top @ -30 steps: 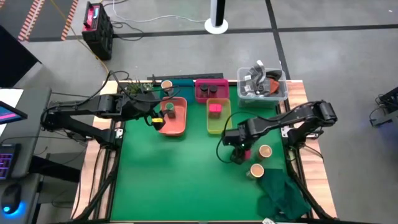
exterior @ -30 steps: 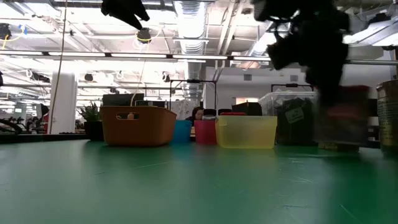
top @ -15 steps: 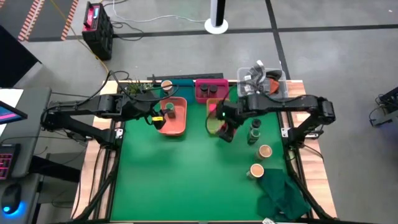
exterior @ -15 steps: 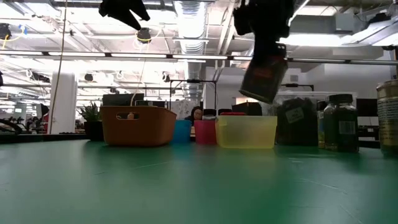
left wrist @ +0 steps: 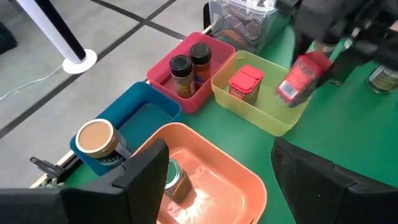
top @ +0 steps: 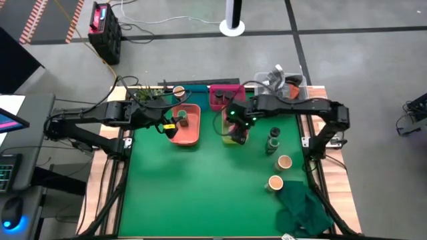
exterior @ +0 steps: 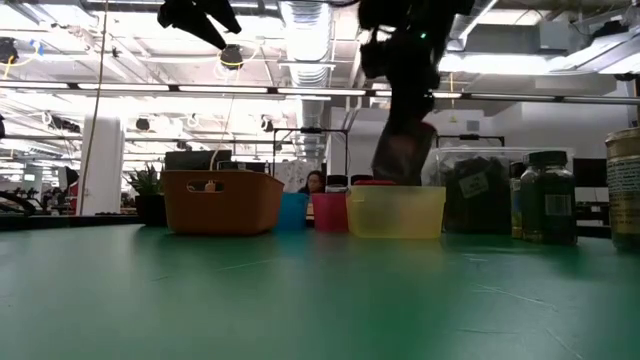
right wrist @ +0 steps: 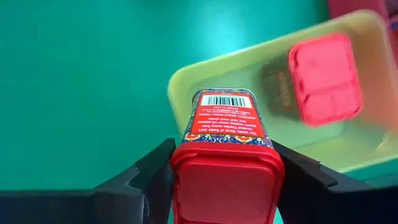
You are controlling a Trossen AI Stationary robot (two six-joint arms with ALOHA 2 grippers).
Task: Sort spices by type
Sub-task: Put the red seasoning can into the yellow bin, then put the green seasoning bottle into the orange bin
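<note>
My right gripper [top: 237, 128] is shut on a magenta-pink spice box [left wrist: 301, 75] over the near end of the yellow tray [top: 229, 117], where another pink box [right wrist: 324, 77] lies. My left gripper [left wrist: 217, 186] hovers open over the orange tray [top: 190, 137], which holds a green-topped jar [left wrist: 171, 177]. Two black bottles [left wrist: 189, 64] stand in the red tray [top: 215, 102]. One tan-topped jar [left wrist: 96, 138] stands in the blue tray. A green-topped jar [top: 273, 141] and two tan-topped jars [top: 280, 172] stand on the mat at the right. My right gripper pinches the pink box at its red cap end [right wrist: 227, 182], one finger [right wrist: 151, 175] on each side of it. The fingers come from above, pointing down. The box is lifted clear and hangs tilted below them, its label end [right wrist: 227, 115] over the yellow tray's near wall.
A clear box of grey clutter [top: 281, 91] stands at the far right, beside the red tray. A crumpled green cloth [top: 303, 208] lies at the near right corner. The green mat [top: 193, 193] spreads bare at the near left.
My right gripper has lifted the pink box off the mat beside the tan-topped jars and carried it toward the far left, over the yellow tray, where it has come lower. The box now hangs clear of the table. The green-topped jar that the arm hid now shows.
</note>
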